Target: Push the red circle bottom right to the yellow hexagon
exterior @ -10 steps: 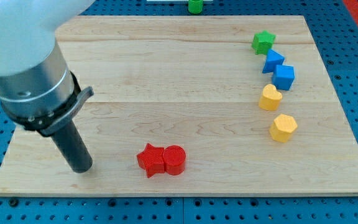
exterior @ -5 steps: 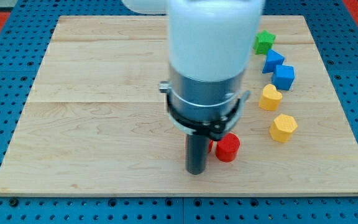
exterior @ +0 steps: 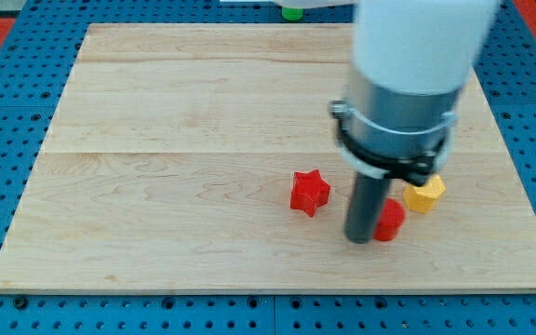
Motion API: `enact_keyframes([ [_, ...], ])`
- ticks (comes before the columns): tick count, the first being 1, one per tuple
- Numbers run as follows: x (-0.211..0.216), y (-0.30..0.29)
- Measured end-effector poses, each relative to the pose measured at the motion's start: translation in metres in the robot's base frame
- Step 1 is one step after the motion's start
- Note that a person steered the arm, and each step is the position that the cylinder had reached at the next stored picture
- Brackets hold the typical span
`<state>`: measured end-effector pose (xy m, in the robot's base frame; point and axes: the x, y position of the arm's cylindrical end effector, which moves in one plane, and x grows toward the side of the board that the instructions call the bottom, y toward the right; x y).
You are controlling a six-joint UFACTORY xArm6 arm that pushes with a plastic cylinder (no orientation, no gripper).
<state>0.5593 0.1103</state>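
Observation:
The red circle (exterior: 391, 220) lies low on the wooden board (exterior: 156, 140), right of centre, partly hidden behind my rod. My tip (exterior: 359, 238) rests on the board just left of it, touching or nearly touching. The yellow hexagon (exterior: 425, 193) sits just up and right of the red circle, very close to it, partly hidden by the arm. A red star (exterior: 310, 193) lies to the left of my tip, apart from it.
A green block (exterior: 292, 12) sits off the board at the view's top. The arm's wide body (exterior: 408, 84) hides the board's upper right, where the other blocks stood. The board's bottom edge runs close below my tip.
My tip has swept from the left to the right along the lower board, carrying the red circle right until it is beside the yellow hexagon. The red star was shifted right and left behind.

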Motion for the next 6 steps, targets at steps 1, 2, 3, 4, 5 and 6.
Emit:
enact_keyframes([
  [1, 0.006, 0.014],
  [2, -0.007, 0.002],
  [3, -0.038, -0.001],
  [4, -0.038, 0.021],
  [5, -0.008, 0.043],
  [6, -0.001, 0.044],
])
